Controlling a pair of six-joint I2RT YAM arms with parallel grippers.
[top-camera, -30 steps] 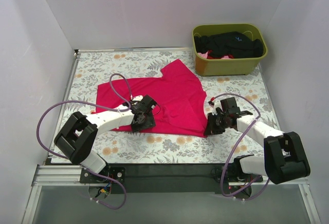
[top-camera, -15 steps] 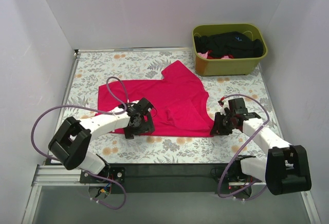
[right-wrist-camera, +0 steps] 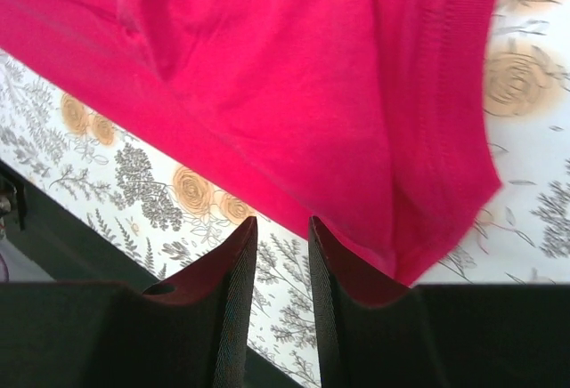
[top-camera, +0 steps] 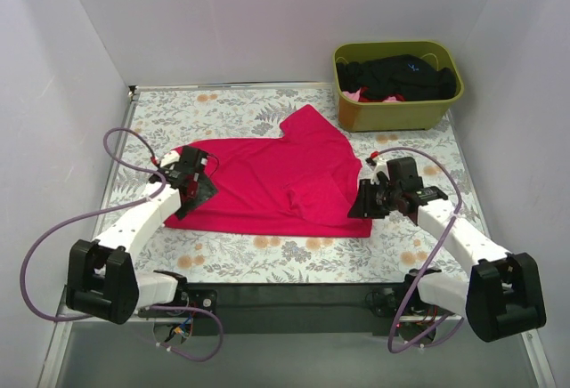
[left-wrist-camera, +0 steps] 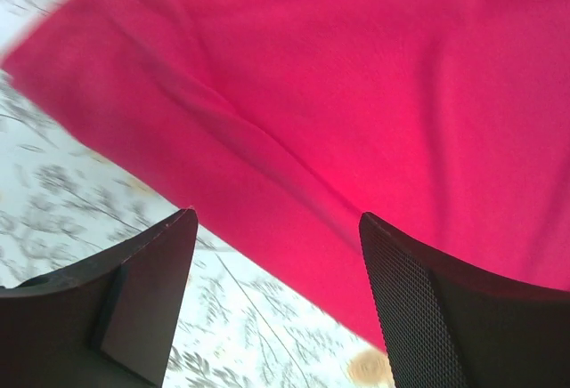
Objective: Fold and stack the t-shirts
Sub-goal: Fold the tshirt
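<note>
Crimson t-shirt [top-camera: 267, 183] spread for folding.
Left gripper [top-camera: 199, 189], nine o'clock, wide; right gripper [top-camera: 362, 207], four o'clock, narrow, empty, likely seeking edges.

Middle of the table [top-camera: 267, 259] is taken up by the spread red t-shirt [top-camera: 267, 183]. Bare strips are left along the near edge and at far left. The far-right corner is blocked by the green bin [top-camera: 392, 114]. Passage is closed off by white walls [top-camera: 80, 50] left, right and behind.
</note>
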